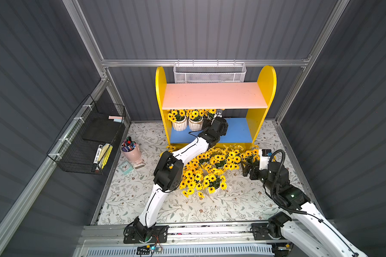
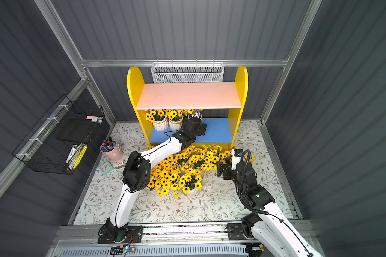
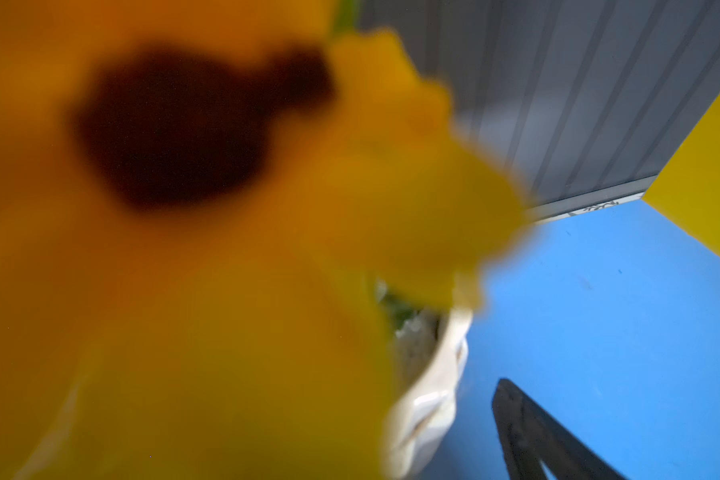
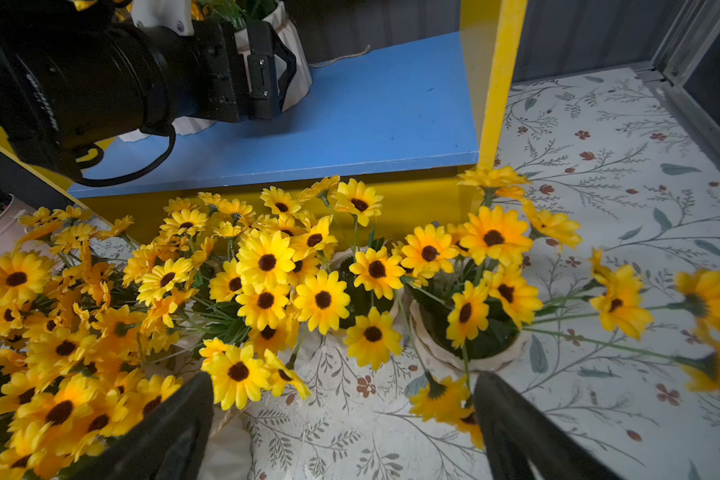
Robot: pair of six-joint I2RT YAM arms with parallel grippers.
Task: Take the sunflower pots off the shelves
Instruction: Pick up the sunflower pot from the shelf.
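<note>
The jaws of the left gripper (image 4: pixel 287 62) stand spread inside the lower tier of the shelves (image 1: pixel 266 86), low over the blue board (image 1: pixel 239 131). In the left wrist view one dark finger (image 3: pixel 533 436) shows at lower right, apart from the white ribbed wall of a sunflower pot (image 3: pixel 427 390), with blue board between them. A blurred bloom (image 3: pixel 184 249) fills the left and middle of that frame and hides the other finger, so I cannot tell whether the jaws touch the pot. Behind them the black wrist (image 1: pixel 218 128) reaches in under the pink board (image 1: pixel 214 95). The white forearm (image 1: pixel 187 149) runs down-left to a black elbow (image 1: pixel 168 171) left of centre in both top views, and the upper link drops to its base at the bottom edge.

The jaws of the right gripper (image 4: pixel 346 419) are spread wide too and grip nothing. Between the two fingers lie patterned worktop (image 4: pixel 599 124) and a few blooms, with one pot (image 4: pixel 491 365) just ahead. This arm stands up from the lower right corner of the top views, folds at its elbow and points its wrist leftward at the right edge of the flowers.

Two more sunflower pots (image 1: pixel 179 125) stand side by side at the left end of the blue board, just left of the left jaws. The other sunflower pots (image 1: pixel 210 171) crowd together on the worktop in front of the shelves, at centre frame.
</note>
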